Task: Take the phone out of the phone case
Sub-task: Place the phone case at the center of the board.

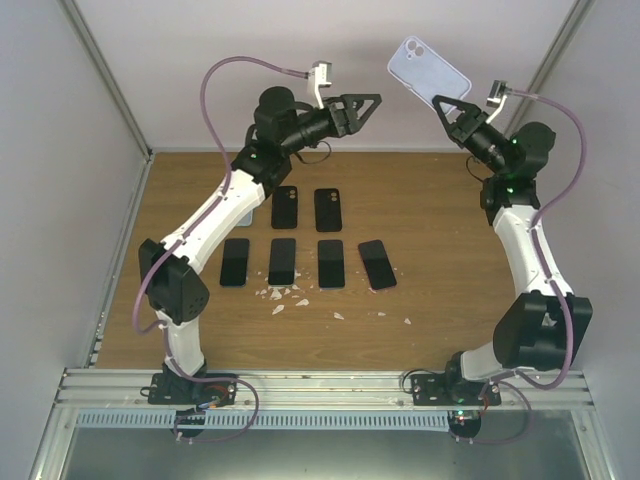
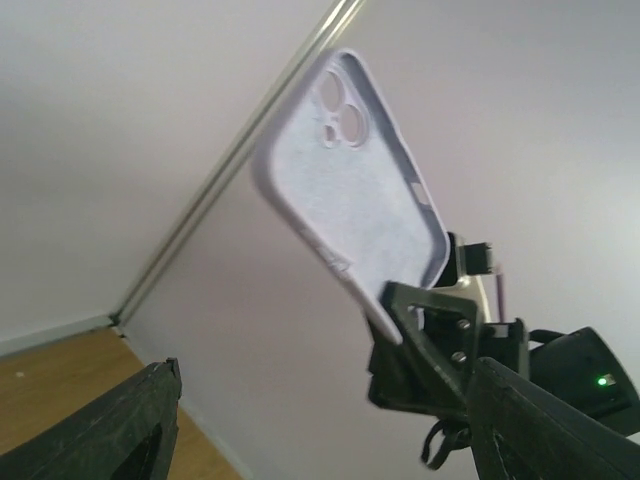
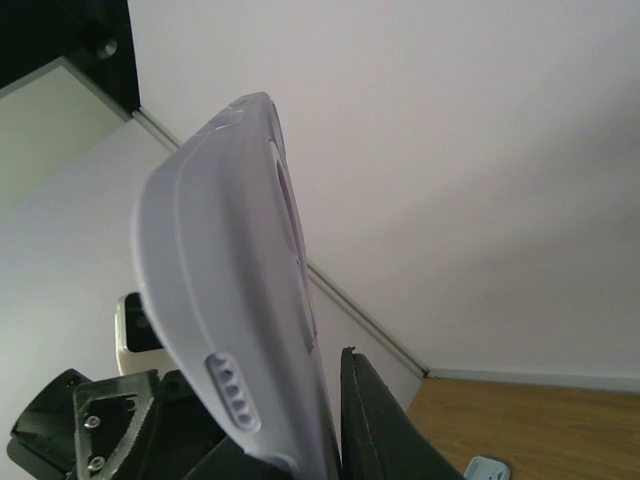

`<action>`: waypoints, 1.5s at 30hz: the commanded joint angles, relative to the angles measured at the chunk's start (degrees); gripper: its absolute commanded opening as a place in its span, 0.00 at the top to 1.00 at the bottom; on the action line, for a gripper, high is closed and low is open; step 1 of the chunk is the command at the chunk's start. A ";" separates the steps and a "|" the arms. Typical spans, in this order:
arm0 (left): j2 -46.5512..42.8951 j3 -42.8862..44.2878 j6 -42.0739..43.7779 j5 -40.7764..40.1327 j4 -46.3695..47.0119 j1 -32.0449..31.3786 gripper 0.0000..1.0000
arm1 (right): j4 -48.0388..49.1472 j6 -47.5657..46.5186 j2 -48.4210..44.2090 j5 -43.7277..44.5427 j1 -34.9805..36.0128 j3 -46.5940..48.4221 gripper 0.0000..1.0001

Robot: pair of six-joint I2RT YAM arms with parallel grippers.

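Crumbs (image 1: 290, 295) of white litter lie nearest on the bench (image 1: 440, 280), then six dark phones (image 1: 283, 260) in two rows. Beyond, the left end effector (image 1: 365, 108) hangs empty, fingers apart. Opposite, the right end effector (image 1: 447, 103) is clamped on the lilac phone case (image 1: 425, 65), held high, its hollow empty.

Six dark phones (image 1: 283, 261) on the table (image 1: 440, 230): two toward twelve o'clock, four toward six; one lilac phone case (image 1: 428, 70); two robot arms (image 1: 215, 215); several small white scraps (image 1: 280, 294)
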 commanded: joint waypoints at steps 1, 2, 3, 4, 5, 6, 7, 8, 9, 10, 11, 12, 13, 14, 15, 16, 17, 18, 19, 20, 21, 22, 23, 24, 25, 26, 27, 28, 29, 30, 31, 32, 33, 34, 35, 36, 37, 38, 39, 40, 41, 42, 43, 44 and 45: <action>2.36 4.31 -5.04 -1.68 4.51 -2.87 0.23 | -1.56 -3.23 0.26 1.68 2.00 2.44 0.99; 2.84 4.81 -5.16 -2.26 3.97 -3.26 0.24 | -1.59 -3.27 0.27 1.63 2.43 2.45 0.99; 3.21 5.06 -5.49 -2.67 3.63 -3.51 0.25 | -1.65 -3.40 0.22 1.62 2.88 2.46 1.00; 3.57 5.16 -5.96 -3.02 3.50 -3.65 0.25 | -1.78 -3.63 0.18 1.70 3.21 2.46 1.00; 3.87 5.20 -6.33 -3.45 3.32 -3.76 0.26 | -2.01 -3.94 0.12 1.75 3.45 2.46 0.99; 4.26 5.41 -6.44 -4.14 2.88 -3.80 0.27 | -2.03 -4.17 -0.03 1.73 3.68 2.39 1.00; 4.61 5.59 -6.41 -4.43 2.84 -3.84 0.28 | -2.15 -4.37 -0.13 1.76 3.82 2.30 1.00; 4.92 5.65 -6.52 -4.72 2.83 -3.87 0.28 | -2.10 -4.48 -0.18 1.67 3.92 2.22 1.00; 5.30 5.75 -6.67 -4.75 3.06 -3.93 0.29 | -2.10 -4.55 -0.20 1.65 4.08 2.07 1.00; 5.73 5.77 -6.61 -4.62 3.56 -3.93 0.30 | -2.10 -4.63 -0.25 1.56 4.23 1.91 1.00; 6.21 6.03 -6.10 -4.43 4.14 -3.93 0.30 | -2.14 -4.72 -0.30 1.49 4.39 1.66 1.00; 6.76 6.51 -5.10 -4.34 4.43 -3.98 0.31 | -2.01 -4.70 -0.31 1.41 4.52 1.40 0.99; 7.38 7.24 -4.45 -4.49 4.61 -3.94 0.31 | -1.88 -4.73 -0.40 1.30 4.69 1.06 1.00; 7.87 7.78 -4.30 -4.55 4.94 -3.89 0.32 | -1.79 -4.70 -0.48 1.20 4.85 0.67 1.00; 8.43 8.22 -4.03 -4.38 5.61 -3.78 0.33 | -1.71 -4.77 -0.52 1.11 4.94 0.31 1.00; 8.92 8.99 -3.75 -4.20 6.23 -3.76 0.33 | -1.71 -4.91 -0.68 1.03 5.05 -0.17 1.00; 9.37 9.39 -3.78 -4.07 6.78 -3.76 0.34 | -1.74 -5.00 -0.81 0.97 5.08 -0.42 1.00; 9.68 9.68 -3.95 -3.68 7.61 -3.76 0.34 | -1.82 -5.12 -0.86 1.00 5.15 -0.75 1.00; 10.06 9.86 -4.15 -3.26 8.55 -3.76 0.34 | -1.75 -5.12 -0.95 0.95 5.17 -1.15 1.00; 10.37 10.02 -4.50 -2.92 9.31 -3.76 0.34 | -1.74 -5.18 -0.91 0.88 5.17 -1.48 0.99; 10.62 10.04 -4.97 -2.49 10.14 -3.76 0.34 | -1.72 -5.11 -1.03 0.84 5.17 -1.78 1.00; 10.85 10.04 -5.35 -2.08 10.92 -3.76 0.34 | -1.60 -5.01 -1.06 0.77 5.17 -2.03 1.00; 11.08 10.01 -5.63 -1.56 11.98 -3.76 0.34 | -1.51 -4.91 -1.05 0.70 5.17 -2.29 0.99; 11.36 10.04 -5.87 -1.34 12.53 -3.76 0.34 | -1.25 -4.72 -0.97 0.62 5.19 -2.48 0.99; 11.58 10.13 -5.92 -1.32 12.81 -3.76 0.35 | -0.77 -4.31 -0.92 0.49 5.25 -2.73 0.99; 11.72 10.35 -5.94 -1.37 12.83 -3.76 0.38 | -0.41 -3.99 -0.92 0.39 5.26 -2.93 0.99; 11.96 10.46 -6.03 -1.49 12.95 -3.69 0.44 | -0.09 -3.64 -0.94 0.24 5.26 -3.11 1.00; 12.16 10.47 -6.19 -1.51 13.05 -3.55 0.49 | 0.21 -3.48 -0.96 0.14 5.21 -3.35 0.99; 12.32 10.45 -6.52 -1.51 13.13 -3.35 0.54 | 0.31 -3.28 -0.95 0.05 5.25 -3.53 1.00; 12.60 10.43 -6.83 -1.55 13.19 -3.22 0.59 | 0.55 -3.02 -0.96 -0.01 5.26 -3.85 1.00; 12.76 10.33 -6.96 -1.63 13.17 -2.96 0.63 | 0.78 -2.77 -1.05 -0.15 5.26 -4.25 0.99; 12.93 10.25 -7.09 -1.62 13.17 -2.78 0.69 | 1.19 -2.35 -1.13 -0.29 5.26 -4.83 1.00; 13.08 10.08 -7.40 -1.66 13.20 -2.59 0.73 | 1.85 -1.96 -1.19 -0.37 5.26 -5.45 1.00; 13.19 9.84 -7.71 -1.53 13.28 -2.35 0.76 | 2.32 -1.62 -1.30 -0.46 5.23 -6.04 0.99; 13.33 9.67 -8.10 -1.52 13.33 -2.18 0.79 | 2.62 -1.43 -1.39 -0.53 5.25 -6.54 1.00; 13.42 9.43 -8.37 -1.56 13.32 -1.99 0.81 | 2.79 -1.37 -1.51 -0.65 5.26 -6.90 1.00; 13.49 9.24 -8.58 -1.45 13.50 -1.88 0.83 | 2.75 -1.42 -1.59 -0.76 5.26 -7.21 0.99; 13.52 9.09 -8.78 -1.32 13.68 -1.79 0.86 | 2.83 -1.47 -1.72 -0.87 5.26 -7.52 0.99; 13.60 8.99 -8.85 -1.24 13.65 -1.74 0.90 | 3.00 -1.39 -1.86 -0.99 5.26 -7.82 0.99; 13.67 8.95 -8.88 -1.05 13.68 -1.66 0.95 | 3.11 -1.41 -2.08 -1.03 5.26 -8.38 0.99; 13.71 8.91 -8.99 -0.85 13.84 -1.65 0.99 | 3.28 -1.43 -2.19 -1.17 5.26 -8.81 0.99; 13.79 8.83 -9.03 -0.76 13.69 -1.53 1.00 | 3.15 -1.55 -2.32 -1.25 5.26 -9.20 0.99; 13.80 8.80 -9.12 -0.73 13.36 -1.44 1.00 | 2.63 -1.82 -2.36 -1.26 5.26 -9.56 0.97; 13.80 8.75 -9.10 -0.69 13.07 -1.35 1.00 | 1.74 -2.41 -2.45 -1.28 5.26 -9.73 0.95; 13.80 8.66 -8.97 -0.72 12.65 -1.19 1.00 | 0.77 -3.34 -2.51 -1.31 5.26 -9.90 0.90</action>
